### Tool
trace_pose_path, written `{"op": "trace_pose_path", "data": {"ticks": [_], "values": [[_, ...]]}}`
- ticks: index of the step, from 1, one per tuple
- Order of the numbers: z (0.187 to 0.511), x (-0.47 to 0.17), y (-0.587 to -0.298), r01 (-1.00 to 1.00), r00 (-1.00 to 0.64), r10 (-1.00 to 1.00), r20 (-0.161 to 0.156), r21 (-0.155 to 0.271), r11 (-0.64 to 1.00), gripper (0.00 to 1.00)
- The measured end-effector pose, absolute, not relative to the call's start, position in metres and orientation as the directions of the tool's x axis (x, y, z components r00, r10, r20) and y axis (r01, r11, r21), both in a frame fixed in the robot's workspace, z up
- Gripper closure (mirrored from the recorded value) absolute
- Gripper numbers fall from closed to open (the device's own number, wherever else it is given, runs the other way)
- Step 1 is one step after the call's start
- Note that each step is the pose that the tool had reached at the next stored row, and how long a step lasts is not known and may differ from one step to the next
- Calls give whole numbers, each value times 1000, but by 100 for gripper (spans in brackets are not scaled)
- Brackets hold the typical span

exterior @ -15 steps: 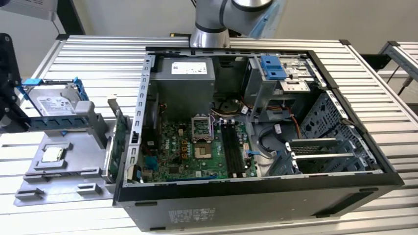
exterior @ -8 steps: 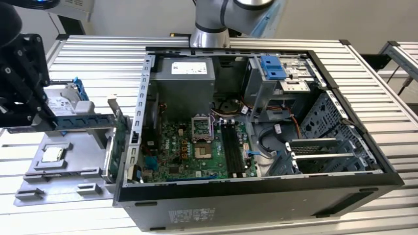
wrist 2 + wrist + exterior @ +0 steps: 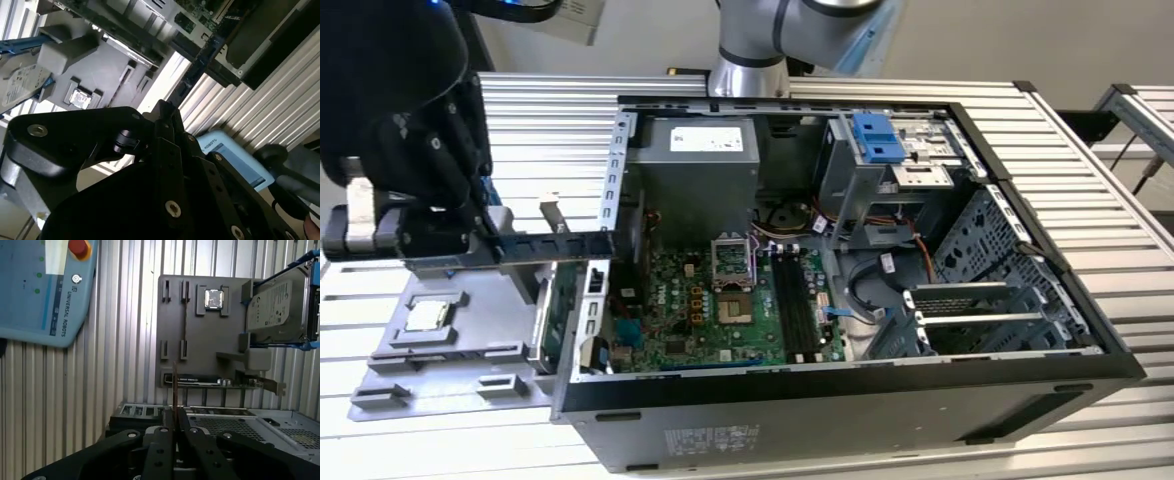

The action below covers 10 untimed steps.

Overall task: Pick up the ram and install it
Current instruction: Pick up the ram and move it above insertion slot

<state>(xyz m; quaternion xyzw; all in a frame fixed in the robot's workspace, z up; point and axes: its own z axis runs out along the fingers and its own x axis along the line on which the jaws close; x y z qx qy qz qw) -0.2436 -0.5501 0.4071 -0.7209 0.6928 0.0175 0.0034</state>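
My gripper (image 3: 175, 420) is shut on the ram (image 3: 174, 385), a thin dark stick seen edge-on and pointing out past the fingertips. In the exterior view the gripper (image 3: 487, 245) hangs at the left, above the grey holder plate (image 3: 454, 350). From there the ram (image 3: 554, 243) reaches level toward the open computer case. In the second wrist view the ram (image 3: 197, 62) runs as a dark strip from the gripper (image 3: 165, 112) toward the case. The long black memory slots (image 3: 794, 295) lie on the green motherboard inside the case, apart from the stick.
The open case (image 3: 854, 400) lies on the slatted metal table, with drive cages at the exterior view's right. On the holder plate sit a small silver chip (image 3: 214, 298) and a hard drive with blue bracket (image 3: 275, 305). A light blue teach pendant (image 3: 45, 290) lies beside the plate.
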Motion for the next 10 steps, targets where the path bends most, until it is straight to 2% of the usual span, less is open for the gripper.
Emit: {"op": "trace_pose_path", "data": {"ticks": [10], "values": [[407, -198, -550, -999, 44, -999, -30, 19, -44, 100]]}}
